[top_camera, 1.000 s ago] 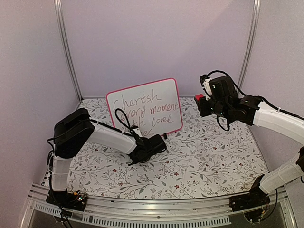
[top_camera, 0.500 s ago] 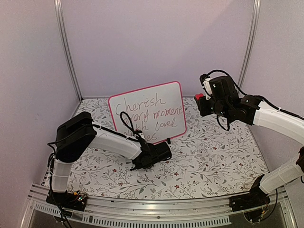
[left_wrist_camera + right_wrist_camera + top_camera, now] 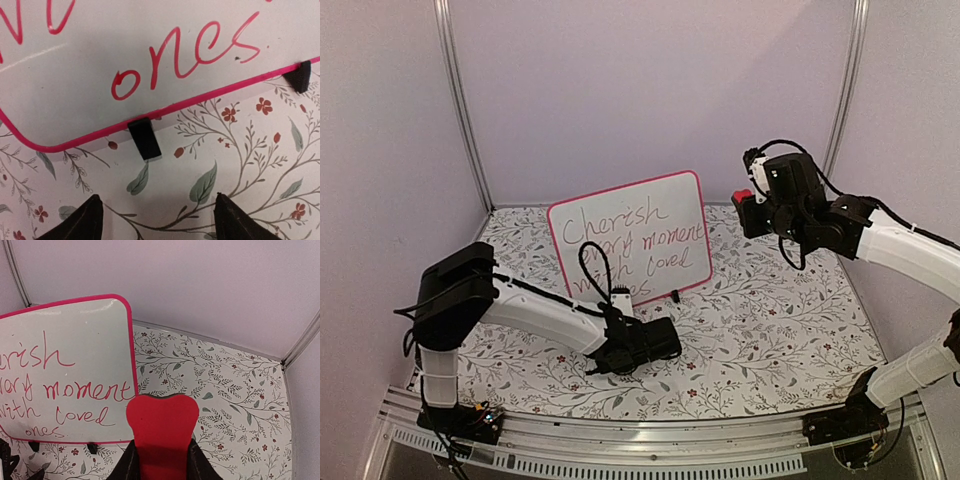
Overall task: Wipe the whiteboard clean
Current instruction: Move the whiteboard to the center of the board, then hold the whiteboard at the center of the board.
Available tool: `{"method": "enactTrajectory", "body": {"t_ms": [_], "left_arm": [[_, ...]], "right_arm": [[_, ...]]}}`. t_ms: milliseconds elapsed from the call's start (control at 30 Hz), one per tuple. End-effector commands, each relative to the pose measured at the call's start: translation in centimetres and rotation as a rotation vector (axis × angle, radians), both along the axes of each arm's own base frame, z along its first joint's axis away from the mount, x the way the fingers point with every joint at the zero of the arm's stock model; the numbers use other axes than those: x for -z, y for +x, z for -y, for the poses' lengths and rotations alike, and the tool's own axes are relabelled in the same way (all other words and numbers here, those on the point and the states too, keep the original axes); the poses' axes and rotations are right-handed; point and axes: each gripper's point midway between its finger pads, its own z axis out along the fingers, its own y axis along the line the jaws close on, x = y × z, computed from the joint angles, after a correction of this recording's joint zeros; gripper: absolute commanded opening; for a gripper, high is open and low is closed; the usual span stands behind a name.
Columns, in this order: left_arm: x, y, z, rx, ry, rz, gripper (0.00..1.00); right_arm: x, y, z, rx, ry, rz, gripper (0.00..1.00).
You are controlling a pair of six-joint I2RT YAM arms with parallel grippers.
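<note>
Three lilac walls (image 3: 650,90) enclose a floral surface (image 3: 770,320); the lettered whiteboard (image 3: 630,240) stands at its back, shifted slightly right. The left claw (image 3: 157,215), clenched before, now gapes empty below it; the right claw (image 3: 162,465) grips a red eraser (image 3: 162,420).

The table (image 3: 770,320) was covered by a white cloth printed with grey-green leafy sprigs and small red flowers. Just ahead of the left gripper (image 3: 160,225) the whiteboard (image 3: 150,60) stood on its long edge on that cloth. It rested on small black feet (image 3: 145,140), one almost straight ahead of the fingertips and another farther to the right. From the right gripper (image 3: 162,460) the board stood ahead and to the left, well apart.
</note>
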Motion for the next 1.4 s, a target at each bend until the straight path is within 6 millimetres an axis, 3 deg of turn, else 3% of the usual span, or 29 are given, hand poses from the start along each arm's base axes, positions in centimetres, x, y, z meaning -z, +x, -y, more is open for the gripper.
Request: {"method": "enactTrajectory", "body": {"t_ms": [0, 167, 300, 400, 533, 600, 667, 800, 1067, 1367], "left_arm": [[-4.4, -1.1, -0.1, 0.045, -0.043, 0.048, 0.82], [-9.6, -0.7, -2.7, 0.052, -0.094, 0.091, 0.99], [-14.4, 1.0, -7.5, 0.01, -0.135, 0.144, 1.0], [-19.3, 2.9, -10.3, 0.063, -0.233, 0.232, 1.0], [-28.0, 4.2, -13.6, 0.221, -0.444, 0.466, 1.0], [-30.6, 4.8, -15.8, 0.251, -0.435, 0.54, 1.0], [-32.4, 5.4, -16.1, 0.298, -0.385, 0.548, 1.0], [-31.9, 8.0, -14.4, 0.44, -0.257, 0.44, 1.0], [-32.0, 10.6, -10.4, 0.803, -0.375, 0.402, 1.0], [-31.1, 13.9, -11.7, 0.926, -0.457, 0.328, 0.99]], "right_arm": [[-2.5, 0.0, 0.6, 0.012, 0.028, 0.046, 0.26], [-2.9, -0.3, 0.3, -0.019, 0.035, 0.049, 0.27], [-3.1, -0.6, 0.0, -0.052, 0.034, 0.047, 0.27], [-3.2, -0.8, -0.5, -0.079, 0.045, 0.047, 0.27], [-3.3, -1.1, -1.0, -0.113, 0.053, 0.045, 0.27], [-3.4, -1.2, -1.2, -0.131, 0.057, 0.04, 0.27], [-3.3, -1.3, -1.3, -0.139, 0.059, 0.038, 0.28], [-3.5, -1.6, -1.6, -0.162, 0.069, 0.04, 0.29], [-4.2, -2.5, -1.9, -0.212, 0.097, 0.054, 0.3], [-4.1, -2.5, -1.9, -0.214, 0.099, 0.052, 0.3]]}}
